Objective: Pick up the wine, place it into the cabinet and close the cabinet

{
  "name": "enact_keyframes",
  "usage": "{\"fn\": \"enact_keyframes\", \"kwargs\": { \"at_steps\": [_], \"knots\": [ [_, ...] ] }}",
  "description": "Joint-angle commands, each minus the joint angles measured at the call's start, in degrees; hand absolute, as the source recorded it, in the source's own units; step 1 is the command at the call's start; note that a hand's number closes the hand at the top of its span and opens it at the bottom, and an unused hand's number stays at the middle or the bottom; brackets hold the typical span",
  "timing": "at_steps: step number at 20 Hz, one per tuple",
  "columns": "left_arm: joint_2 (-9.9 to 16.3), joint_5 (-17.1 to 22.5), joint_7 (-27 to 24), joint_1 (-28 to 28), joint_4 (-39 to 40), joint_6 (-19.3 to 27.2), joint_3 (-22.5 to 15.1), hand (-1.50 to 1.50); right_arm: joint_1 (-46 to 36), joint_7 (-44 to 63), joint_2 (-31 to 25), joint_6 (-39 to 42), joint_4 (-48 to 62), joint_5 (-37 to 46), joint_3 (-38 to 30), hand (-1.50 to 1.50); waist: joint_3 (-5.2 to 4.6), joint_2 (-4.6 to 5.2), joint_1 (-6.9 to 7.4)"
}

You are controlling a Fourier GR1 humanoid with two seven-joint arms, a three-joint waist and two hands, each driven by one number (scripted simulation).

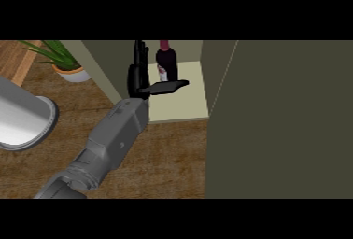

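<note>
The wooden counter (pixel 158 158) bears a potted plant (pixel 66 63) and the cabinet (pixel 180 100) holding the wine (pixel 166 58).

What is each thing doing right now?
wine bottle: upright on the cabinet shelf.
cabinet: open.
cabinet door: swung out at the right.
left hand: open, beside the bottle.
potted plant: upright on the counter.

Wine (pixel 166 59) top cut by frame edge above cabinet (pixel 186 100); label partly hidden behind hand (pixel 141 77). Grey drum (pixel 24 116), left of cabinet, cropped.
</note>
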Motion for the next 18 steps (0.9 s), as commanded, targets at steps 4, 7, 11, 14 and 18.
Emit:
{"fn": "enact_keyframes", "kwargs": {
  "at_steps": [4, 7, 11, 14, 18],
  "knots": [
    [0.09, 8.18, 0.34, 10.32, -9.51, 2.88, -10.04, -1.50, -0.58, 5.05, 0.30, -3.02, -5.56, -0.35, 1.68, -1.50, -0.10, -0.62, 0.98],
    [0.10, 11.61, 3.14, 13.58, -16.54, 7.27, -17.14, -1.50, -0.89, 4.69, -0.51, -2.57, -4.72, 0.08, 0.65, -1.50, -0.08, -0.47, 2.00],
    [0.10, 14.81, 2.45, 19.34, -26.18, 13.52, -25.21, -1.50, -4.84, 7.03, -1.80, -4.69, -5.00, -1.00, -3.04, -1.50, -0.09, -0.40, 2.77],
    [0.10, 13.37, 4.38, 26.60, -37.44, 19.46, -31.66, -1.50, 0.41, 2.97, -1.70, -2.11, -4.70, -0.97, -3.47, -1.50, -0.02, -0.70, 3.90],
    [0.10, 12.75, 3.17, 28.76, -42.68, 23.88, -34.45, -1.50, 3.62, 2.55, 0.42, -3.15, -7.98, 2.14, 0.64, -1.50, -0.05, -0.49, 3.78]
  ]
}}
